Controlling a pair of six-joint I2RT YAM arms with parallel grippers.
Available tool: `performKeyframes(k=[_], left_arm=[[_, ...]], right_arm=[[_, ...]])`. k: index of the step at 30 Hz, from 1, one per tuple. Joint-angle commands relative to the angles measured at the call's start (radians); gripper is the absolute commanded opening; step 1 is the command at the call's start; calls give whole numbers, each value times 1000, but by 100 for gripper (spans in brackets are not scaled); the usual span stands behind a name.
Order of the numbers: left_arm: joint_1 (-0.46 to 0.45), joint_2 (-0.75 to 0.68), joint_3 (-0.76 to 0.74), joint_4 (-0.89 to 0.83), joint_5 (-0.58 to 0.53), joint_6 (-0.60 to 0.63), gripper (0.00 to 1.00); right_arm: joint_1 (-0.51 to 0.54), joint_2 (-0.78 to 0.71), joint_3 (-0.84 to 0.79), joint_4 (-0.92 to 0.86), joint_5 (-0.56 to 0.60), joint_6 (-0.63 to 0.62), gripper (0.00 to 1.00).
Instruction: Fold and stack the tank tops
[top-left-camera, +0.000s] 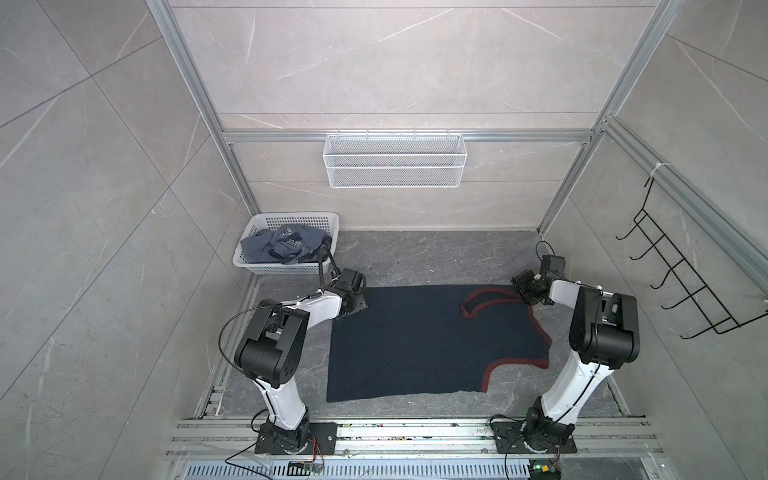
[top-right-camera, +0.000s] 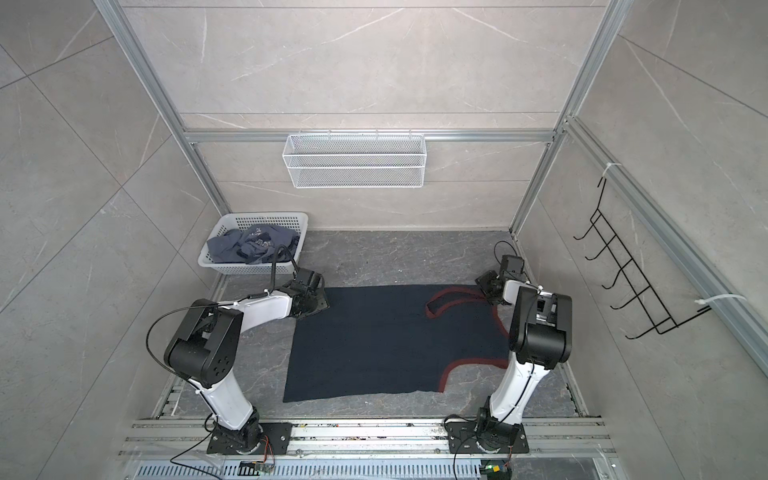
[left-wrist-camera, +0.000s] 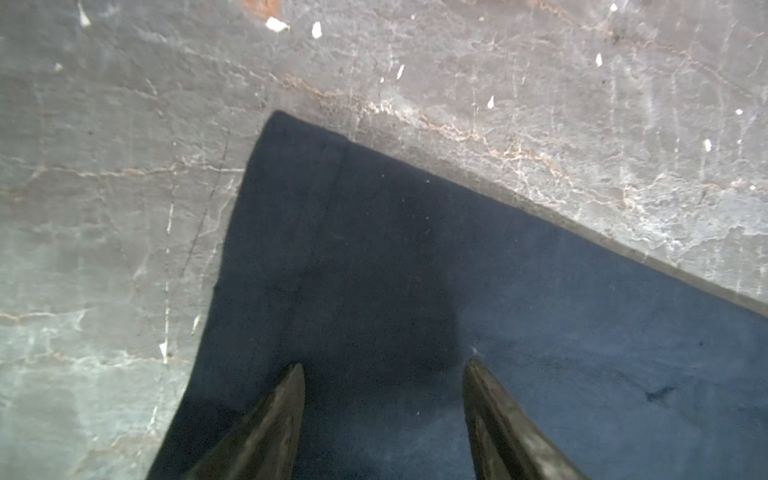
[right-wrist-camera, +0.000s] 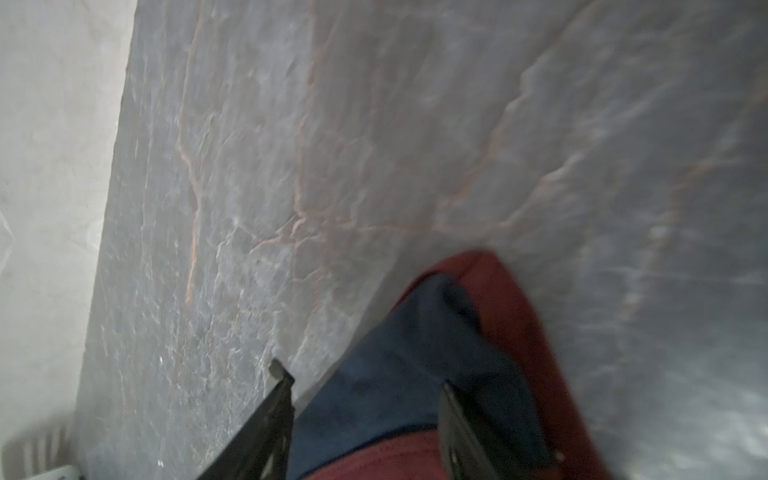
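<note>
Here, the dark marbled desk (top-left-camera: 415, 257) carries the navy tank top (top-left-camera: 415, 345), which lies spread flat in the middle between the two arms. Its long axis runs left to right: the straight hem is at the left and the red-trimmed armholes and straps are at the right. At the far left corner of the desk stands the white perforated basket (top-left-camera: 291, 216), and the blue-grey tank top (top-left-camera: 282, 245) lies crumpled inside it, well apart from the navy one.

The left claw (left-wrist-camera: 384, 365) is over the far left hem corner (left-wrist-camera: 291, 137). Its fingers are spread, with flat cloth under the gap and nothing pinched. The right claw (right-wrist-camera: 361, 376) is at the far right, on the red-trimmed shoulder strap (right-wrist-camera: 415, 340). Its fingers stand apart, one on each side of the strap.

So each arm is nearest to its own end of the far edge. I judge that the next move is to take this far edge and bring it toward the near edge, folding across the long axis.

The right wrist view is blurred, so I cannot tell if the fingers already touch the strap. In both top views the wrists cover the fingertips. No number print shows on the navy cloth, and the lettering on the blue-grey top is too small to read.
</note>
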Motion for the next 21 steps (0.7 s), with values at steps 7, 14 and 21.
performKeyframes(k=[7,14,21], left_arm=[[23,-44,-74,-6,6,21,65],[22,-135,-53,-60,16,111,65],[-30,-227,49,-193,44,192,68]], right_arm=[[-60,67,29,-9,-27,1,57],[-55,-20,49,-27,-62,-64,64],[50,-194,-1,-125,-67,-155,74]])
